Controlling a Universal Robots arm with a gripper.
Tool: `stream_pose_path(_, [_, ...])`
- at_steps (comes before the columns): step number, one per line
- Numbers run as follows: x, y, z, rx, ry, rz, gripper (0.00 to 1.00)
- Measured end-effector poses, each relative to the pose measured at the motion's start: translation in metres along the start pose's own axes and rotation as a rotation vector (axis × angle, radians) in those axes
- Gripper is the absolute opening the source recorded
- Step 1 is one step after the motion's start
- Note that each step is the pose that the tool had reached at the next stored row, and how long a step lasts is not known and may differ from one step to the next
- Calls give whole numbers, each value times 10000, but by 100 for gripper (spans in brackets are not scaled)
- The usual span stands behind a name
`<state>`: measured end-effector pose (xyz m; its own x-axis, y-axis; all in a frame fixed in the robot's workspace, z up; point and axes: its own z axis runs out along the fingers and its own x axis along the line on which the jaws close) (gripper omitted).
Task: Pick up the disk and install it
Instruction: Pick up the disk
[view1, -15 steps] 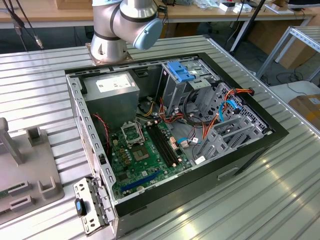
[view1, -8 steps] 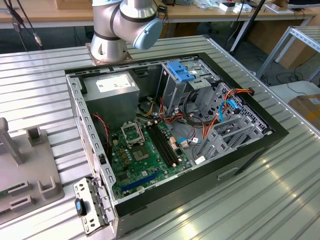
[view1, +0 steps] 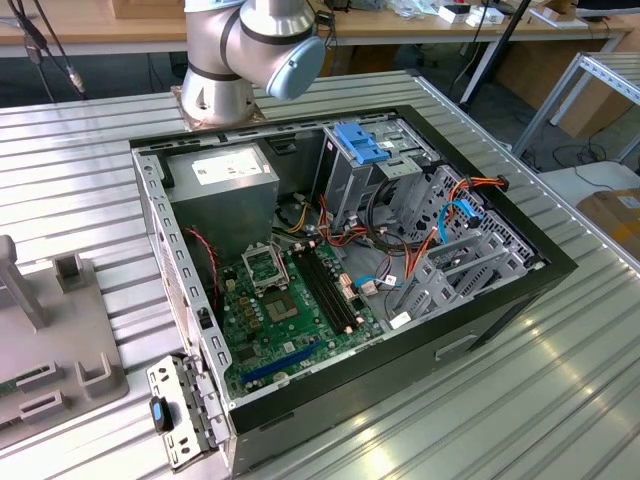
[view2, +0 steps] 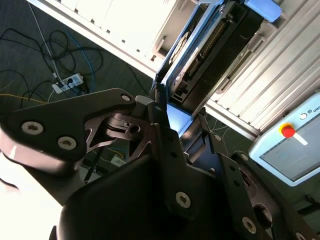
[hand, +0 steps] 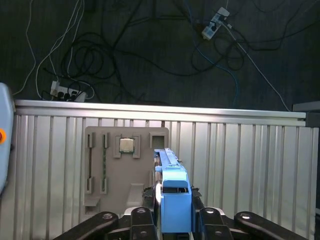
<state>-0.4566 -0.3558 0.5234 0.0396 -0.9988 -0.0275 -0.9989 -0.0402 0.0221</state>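
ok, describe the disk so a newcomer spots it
In the first wrist view, start at the ribbed metal table, then the grey fixture tray on it. In front of that tray the gripper clamps the disk, seen edge-on: its bright blue plastic frame sets it apart from both.

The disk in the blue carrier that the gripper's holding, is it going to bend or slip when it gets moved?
Probably stiff: the disk juts straight out of the gripper with no sag. Likely heavy for its size, since the body looks like metal. It could slip or twist, as the smooth plastic carrier is held by one end.
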Motion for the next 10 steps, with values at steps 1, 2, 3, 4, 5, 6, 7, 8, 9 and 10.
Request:
stream_pose_path(1, [1,-32,-1,0,0,0,36])
stream_pose_path(2, [2,-49,-1,0,0,0,36])
stream_pose_path(3, [3,-79,-2,-1,0,0,36])
stream_pose_path(4, [4,-101,-3,-1,0,0,36])
stream_pose_path(5, [5,-127,-3,0,0,0,36])
stream_pose_path(6, [6,-145,-4,-1,0,0,36])
stream_pose_path(7, [7,-168,-4,-1,0,0,36])
stream_pose_path(8, [7,-196,-4,1,0,0,36])
stream_pose_path(9, [9,-219,-5,0,0,0,36])
stream_pose_path(10, [8,-227,-5,0,0,1,36])
